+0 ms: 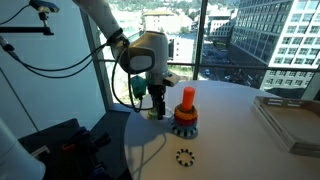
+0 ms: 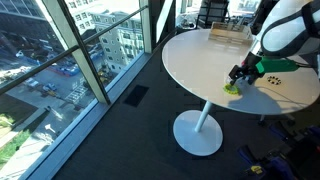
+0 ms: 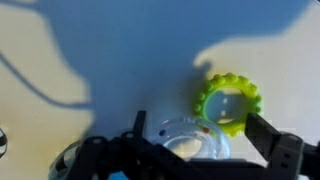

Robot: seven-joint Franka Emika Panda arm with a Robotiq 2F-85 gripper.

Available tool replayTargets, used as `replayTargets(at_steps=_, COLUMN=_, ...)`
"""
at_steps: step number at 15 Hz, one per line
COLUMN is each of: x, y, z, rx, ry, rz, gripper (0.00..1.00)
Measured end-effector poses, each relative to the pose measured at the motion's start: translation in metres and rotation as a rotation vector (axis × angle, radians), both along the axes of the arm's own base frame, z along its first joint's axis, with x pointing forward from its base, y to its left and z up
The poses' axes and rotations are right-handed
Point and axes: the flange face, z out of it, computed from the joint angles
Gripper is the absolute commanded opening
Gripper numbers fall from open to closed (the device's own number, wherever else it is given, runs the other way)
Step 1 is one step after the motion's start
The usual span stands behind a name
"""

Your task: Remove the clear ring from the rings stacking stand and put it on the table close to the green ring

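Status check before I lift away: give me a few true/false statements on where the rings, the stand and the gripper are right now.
1. The clear ring lies on the table right beside the green ring. True.
2. The clear ring sits around the peg of the rings stacking stand. False: in the wrist view it lies on the table.
3. The gripper is clamped on the green ring. False: its jaws stand apart on either side of the clear ring.
4. A dark toothed ring lies on the table apart from the stand. True.
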Motion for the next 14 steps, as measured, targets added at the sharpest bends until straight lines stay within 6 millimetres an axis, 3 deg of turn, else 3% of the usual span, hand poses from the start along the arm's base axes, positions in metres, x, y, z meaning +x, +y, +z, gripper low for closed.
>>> replayTargets(at_steps=7, x=-0.007, y=-0.004, z=0.051, rx=0.012, ry=0.061, rz=0.048, gripper=1.00)
replayTargets(at_steps=14, x=-0.014, y=-0.025, z=0.114, rx=-0.066, ry=0.143, rz=0.123, gripper=1.00)
